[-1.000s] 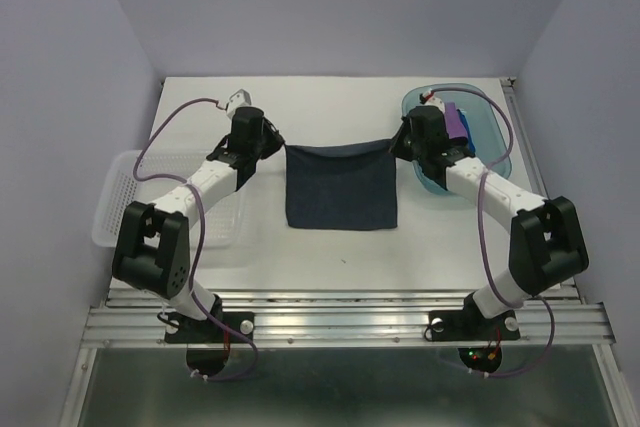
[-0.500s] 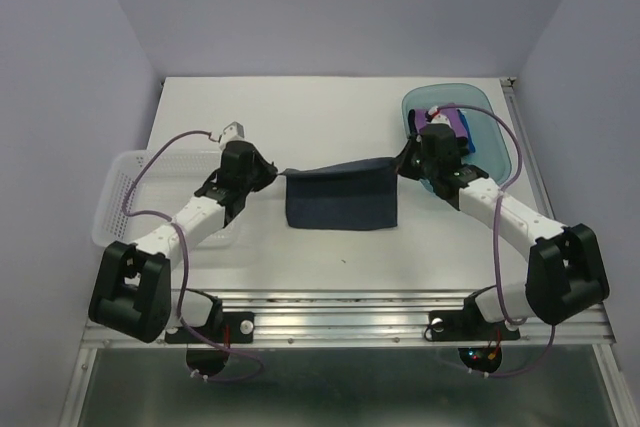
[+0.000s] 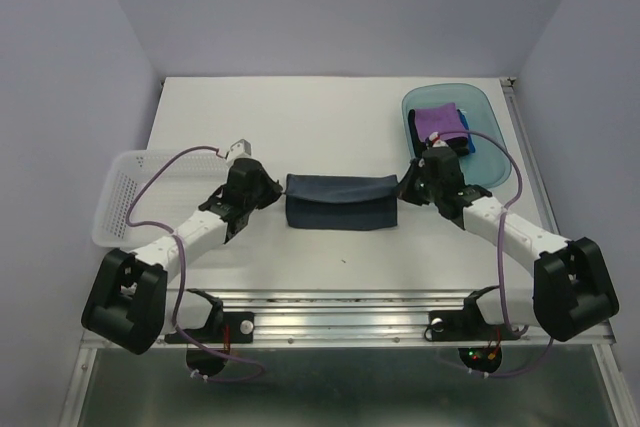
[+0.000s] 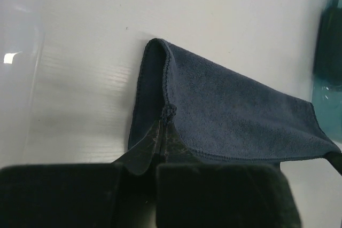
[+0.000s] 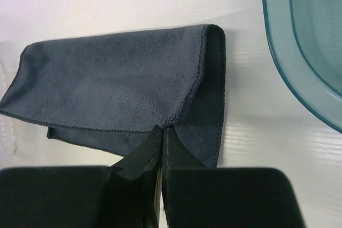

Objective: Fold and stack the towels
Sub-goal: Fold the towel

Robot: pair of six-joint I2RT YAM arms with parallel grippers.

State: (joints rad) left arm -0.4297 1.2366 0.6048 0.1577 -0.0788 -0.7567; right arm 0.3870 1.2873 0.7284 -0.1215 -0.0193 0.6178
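Pinching one end each of the dark navy towel (image 3: 340, 202), the left gripper (image 4: 165, 126) and the right gripper (image 5: 162, 132) have their jaws clamped flat together on a bunched corner of cloth. The left gripper grasps the left end and the right gripper the right end.

The dark navy towel is doubled over into a long narrow band lying across the middle of the table (image 3: 300, 117), between the two grippers. The stitched edge of its upper layer runs from one pinch point to the other, and the lower layer shows just past that edge.

Bare white surface lies beyond the band's far edge and along its near edge. The tray (image 3: 497, 162) sits near the right gripper, apart from the band's right end. It holds a folded purple towel (image 3: 438, 120) resting on a black towel, with a bright blue one showing at the right edge. The basket (image 3: 120, 197) stands at the left edge of the table.

The left arm (image 3: 190, 237) reaches low across the basket's near right corner. The right arm (image 3: 505, 232) mirrors it. Both forearms angle inward, with the elbows out wide at the near corners.
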